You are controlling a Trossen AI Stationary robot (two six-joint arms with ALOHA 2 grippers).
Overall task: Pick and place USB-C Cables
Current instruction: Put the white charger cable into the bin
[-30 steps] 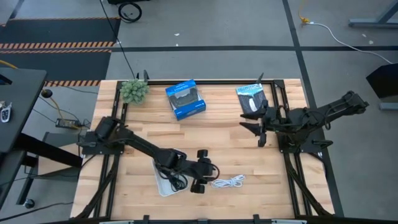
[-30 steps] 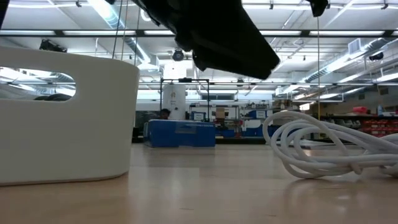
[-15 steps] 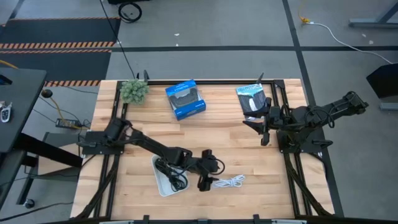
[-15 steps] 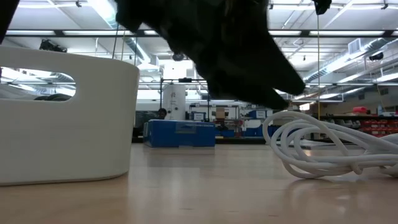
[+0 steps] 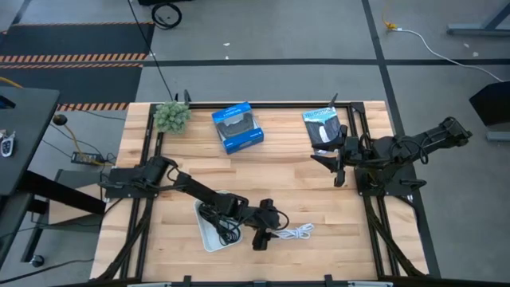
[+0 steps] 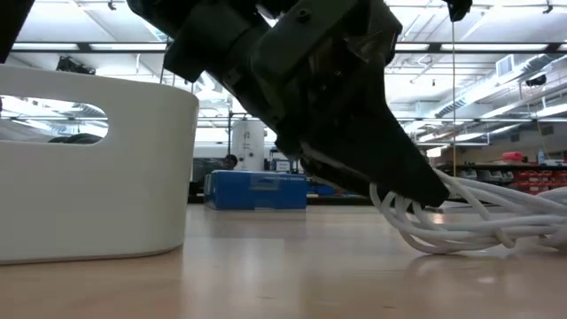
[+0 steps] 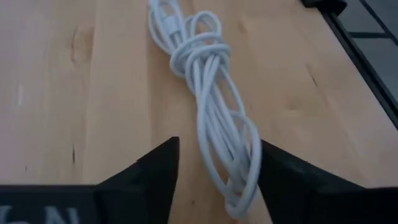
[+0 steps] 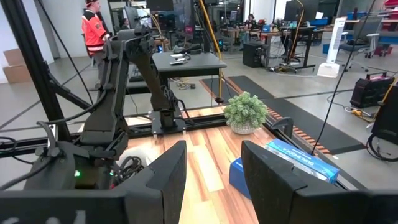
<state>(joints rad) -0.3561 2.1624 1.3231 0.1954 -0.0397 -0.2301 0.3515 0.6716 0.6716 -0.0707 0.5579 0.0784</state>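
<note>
Your left gripper [image 7: 214, 180] hangs low over the near end of the white cable [image 7: 211, 112], fingers apart either side of its loops; it lies on the surface right of the white bin [image 5: 209, 236]. Expect it light, soft and springy: pinch the knotted waist. The right gripper [image 5: 333, 163] waits far right, fingers apart

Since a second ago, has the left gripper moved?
Yes. The left gripper has moved toward the white cable, its fingers now straddling the cable's end.
</note>
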